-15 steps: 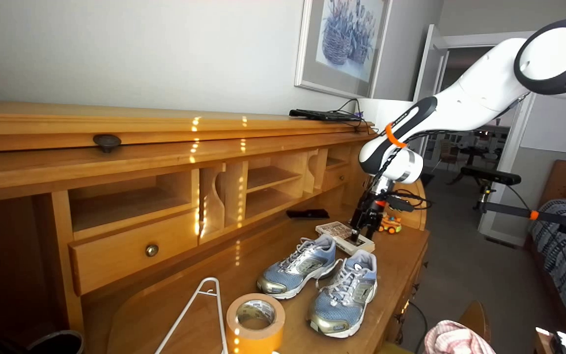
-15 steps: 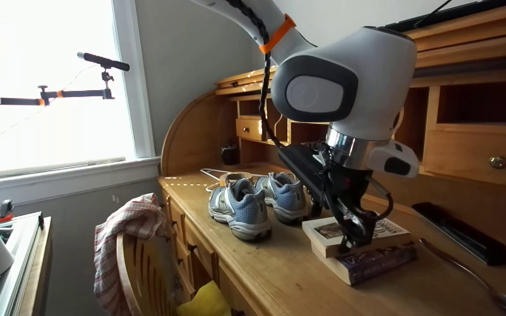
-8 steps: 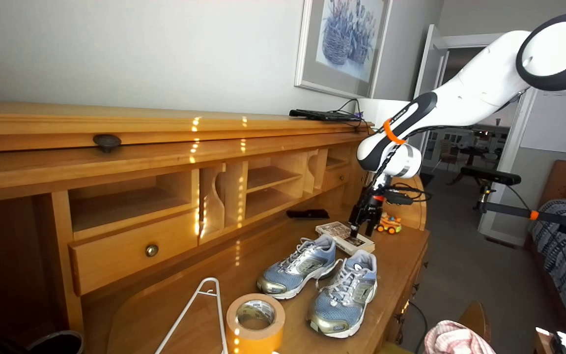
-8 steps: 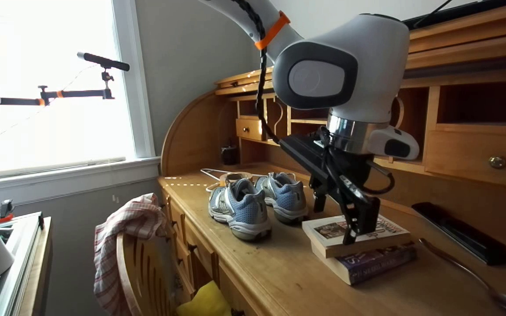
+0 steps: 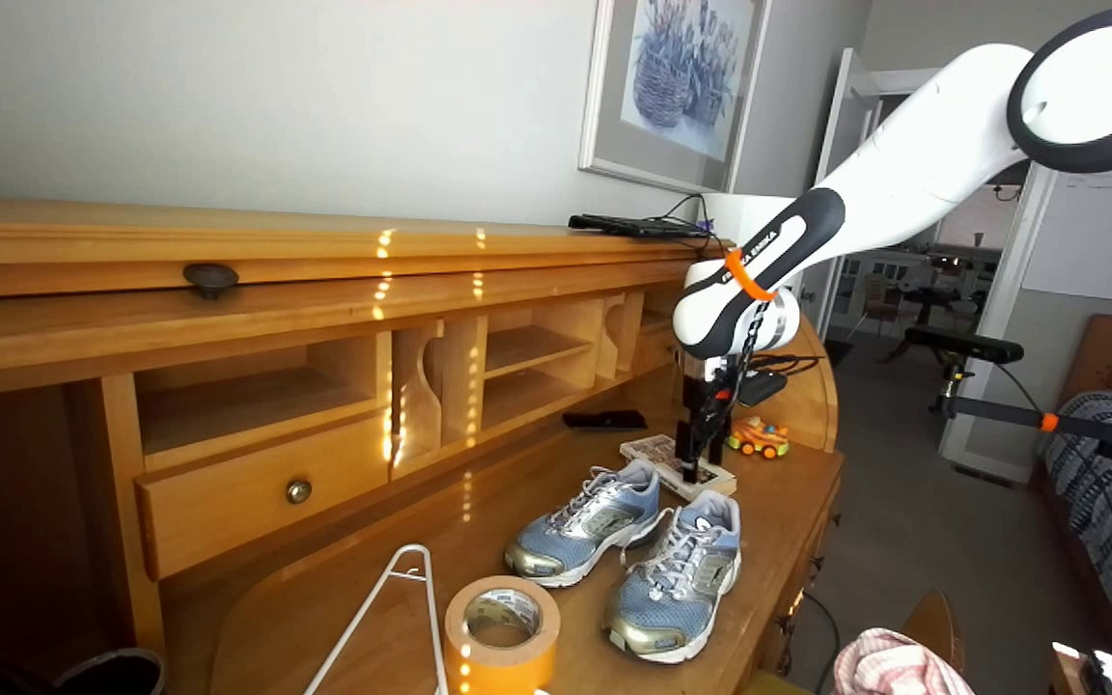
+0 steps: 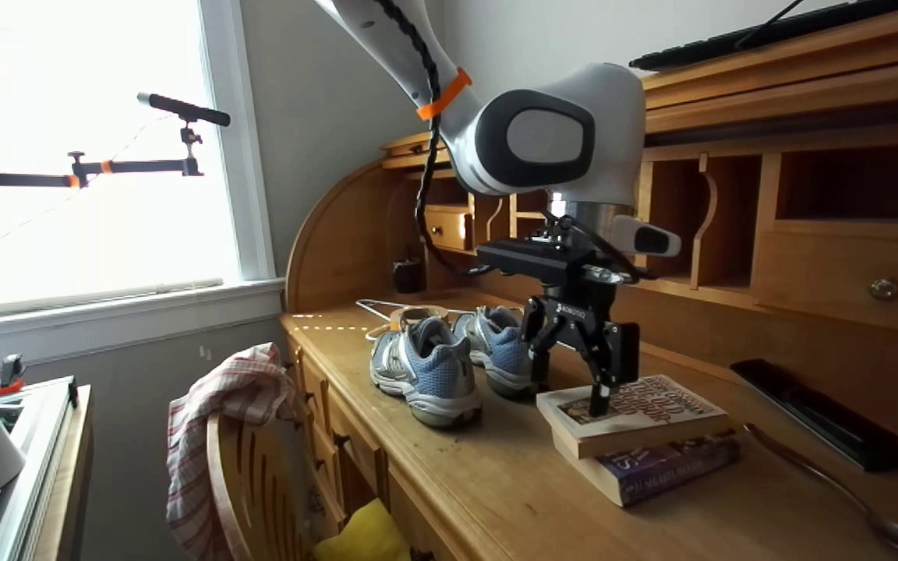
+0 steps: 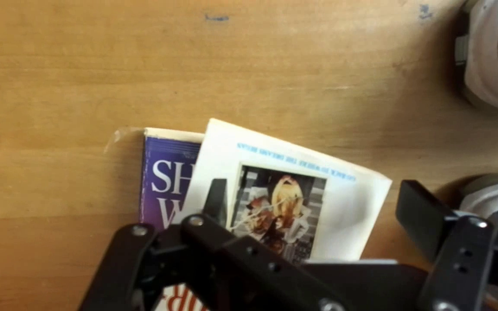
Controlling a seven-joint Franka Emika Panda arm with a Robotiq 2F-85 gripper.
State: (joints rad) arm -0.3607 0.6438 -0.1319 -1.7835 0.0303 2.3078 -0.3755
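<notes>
My gripper (image 6: 570, 387) is open and empty, pointing down over a stack of two paperback books; it also shows in the wrist view (image 7: 315, 192). The upper book is white with a picture on its cover (image 6: 667, 409). The lower book is purple (image 6: 675, 467) and sticks out from under it at an angle, as the wrist view shows (image 7: 162, 172). One finger is over the white cover; whether it touches cannot be told. The other finger is past the book's edge, close to a pair of blue-grey sneakers (image 6: 426, 374). Both sneakers stand beside the books.
On the wooden desk are an orange tape roll (image 5: 503, 647), a white hanger (image 5: 429, 608), an orange toy car (image 5: 759, 437), a black flat object (image 6: 815, 413) and a spoon (image 6: 823, 483). Desk cubbies (image 5: 537, 347) rise behind. A chair with a checked cloth (image 6: 223, 421) stands in front.
My gripper has risen slightly, turned from tilted to pointing straight down, and shifted toward the sneakers. The books and sneakers have not moved.
</notes>
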